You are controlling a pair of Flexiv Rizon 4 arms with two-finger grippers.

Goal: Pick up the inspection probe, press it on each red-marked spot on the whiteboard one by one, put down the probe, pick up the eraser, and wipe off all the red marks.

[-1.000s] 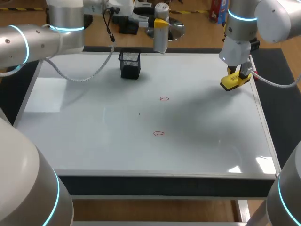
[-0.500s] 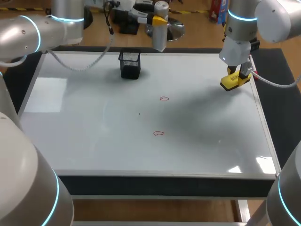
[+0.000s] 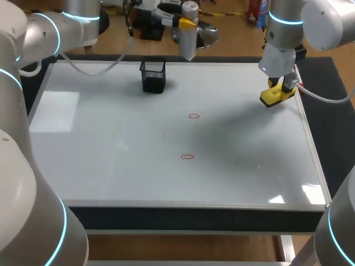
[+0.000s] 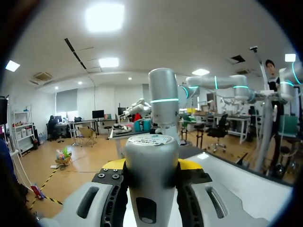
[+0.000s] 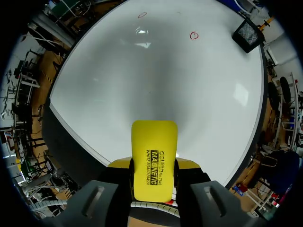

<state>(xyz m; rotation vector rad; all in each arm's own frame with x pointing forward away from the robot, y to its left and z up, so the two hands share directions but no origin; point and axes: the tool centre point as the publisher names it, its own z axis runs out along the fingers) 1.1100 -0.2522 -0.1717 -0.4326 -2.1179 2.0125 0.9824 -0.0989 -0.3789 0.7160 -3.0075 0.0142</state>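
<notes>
My left gripper (image 3: pixel 187 23) is shut on the grey cylindrical probe (image 3: pixel 189 39), which hangs upright in the air over the whiteboard's (image 3: pixel 111 149) back edge. In the left wrist view the probe (image 4: pixel 151 175) fills the gap between the yellow-tipped fingers (image 4: pixel 114 164). Two small red marks are drawn mid-board, one (image 3: pixel 193 116) farther back and one (image 3: pixel 188 157) nearer. My right gripper (image 3: pixel 277 91) is shut on the yellow eraser (image 3: pixel 273 97) above the board's back right part. From the right wrist, the eraser (image 5: pixel 154 158) sticks out ahead of the fingers, with both red marks (image 5: pixel 193 35) far ahead.
A black mesh holder (image 3: pixel 153 76) stands on the board at the back, left of the probe; it also shows in the right wrist view (image 5: pixel 247 32). The board's metal frame (image 3: pixel 310 138) runs along its right side.
My left arm's upper links have swung in from the left of the view, and the probe has shifted only slightly. The right arm and eraser have stayed put.
</notes>
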